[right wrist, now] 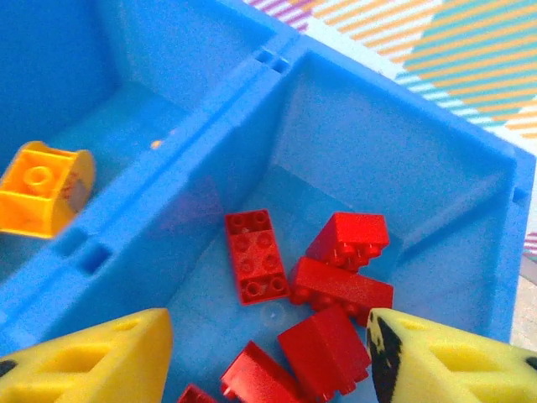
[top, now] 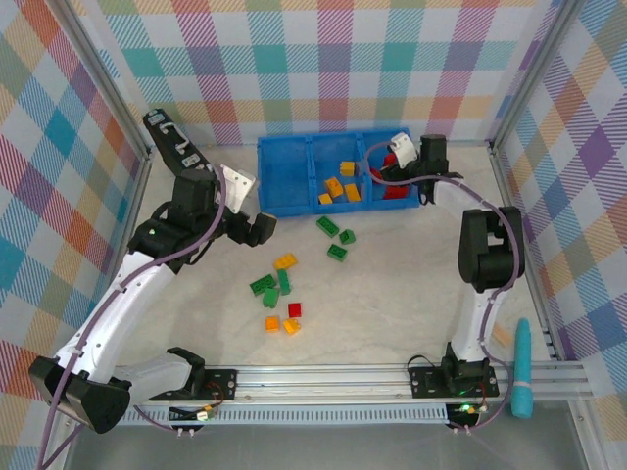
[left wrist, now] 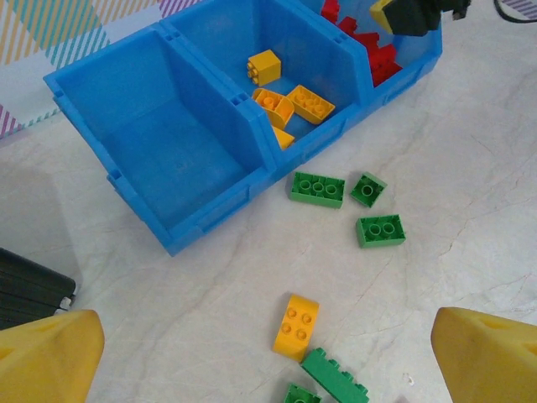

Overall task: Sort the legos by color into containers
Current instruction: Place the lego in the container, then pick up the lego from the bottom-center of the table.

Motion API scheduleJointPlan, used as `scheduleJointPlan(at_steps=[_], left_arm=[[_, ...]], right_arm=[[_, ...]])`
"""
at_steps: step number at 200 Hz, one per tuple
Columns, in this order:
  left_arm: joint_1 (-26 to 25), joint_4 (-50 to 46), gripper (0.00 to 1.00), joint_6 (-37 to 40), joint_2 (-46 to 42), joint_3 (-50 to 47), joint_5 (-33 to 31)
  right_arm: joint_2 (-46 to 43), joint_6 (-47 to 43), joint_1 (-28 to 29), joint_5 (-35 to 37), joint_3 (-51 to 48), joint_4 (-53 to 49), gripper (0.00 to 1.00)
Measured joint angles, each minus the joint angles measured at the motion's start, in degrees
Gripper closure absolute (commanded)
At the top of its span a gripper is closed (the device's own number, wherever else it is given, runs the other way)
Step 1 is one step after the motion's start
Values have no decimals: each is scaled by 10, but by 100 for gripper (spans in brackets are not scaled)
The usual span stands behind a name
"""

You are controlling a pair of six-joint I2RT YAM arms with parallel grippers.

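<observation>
Right wrist: lowest red legos (right wrist: 252,378) (two) cut off.

Several red legos (right wrist: 256,256) in blue bin (right wrist: 361,126)

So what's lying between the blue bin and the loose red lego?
Top view: three green legos by the blue bin, then an orange lego and a green cluster just before the red lego.

Both arms reach forward, jaws apart
The left arm (top: 147,284) bends at the elbow, its left gripper (top: 257,227) spread wide and empty; the right arm (top: 490,250) stretches further, its right gripper (top: 395,155) tipped downward, yellow fingers (right wrist: 101,361) parted, holding nothing
</observation>
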Motion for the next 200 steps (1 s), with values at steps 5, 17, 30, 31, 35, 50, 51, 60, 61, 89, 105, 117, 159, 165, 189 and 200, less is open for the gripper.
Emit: scheduleJointPlan(at_steps=[5, 17, 30, 31, 35, 50, 51, 60, 61, 89, 105, 117, 159, 165, 189, 200], left_arm=[[0, 0, 0, 0, -2, 0, 0], [0, -3, 0, 0, -7, 0, 0], [0, -8, 0, 2, -17, 0, -1], [0, -8, 0, 2, -17, 0, -1], [0, -9, 0, 2, -20, 0, -2], [0, -9, 0, 4, -32, 0, -7], [0, -9, 0, 4, -33, 0, -8], [0, -9, 0, 5, -40, 0, -11], [0, -9, 0, 5, -41, 0, -11], [0, -9, 0, 6, -51, 0, -10], [0, -9, 0, 6, -50, 0, -9], [0, -9, 0, 6, -50, 0, -9], [0, -9, 0, 6, -50, 0, -9], [0, -9, 0, 6, -49, 0, -9], [0, -9, 0, 6, -45, 0, -9], [0, -9, 0, 6, -42, 0, -9]], right_arm=[[-16, -8, 4, -3, -9, -7, 29], [-64, -45, 20, -16, -40, -27, 27], [-126, -91, 50, -31, -83, -51, 26], [-134, -96, 55, -33, -87, -55, 26], [-151, -106, 66, -37, -98, -63, 26], [-218, -139, 116, -61, -133, -104, 26], [-224, -142, 122, -63, -135, -107, 26], [-255, -155, 157, -72, -151, -125, 25], [-257, -155, 159, -73, -152, -127, 25], [-312, -167, 249, -78, -202, -167, 24], [-319, -163, 296, -75, -231, -181, 19], [-319, -158, 332, -71, -255, -184, 18], [-278, -142, 436, -63, -280, -199, 18], [-269, -141, 445, -61, -280, -199, 18], [-235, -136, 468, -56, -280, -192, 17], [-217, -132, 472, -53, -277, -191, 17]])
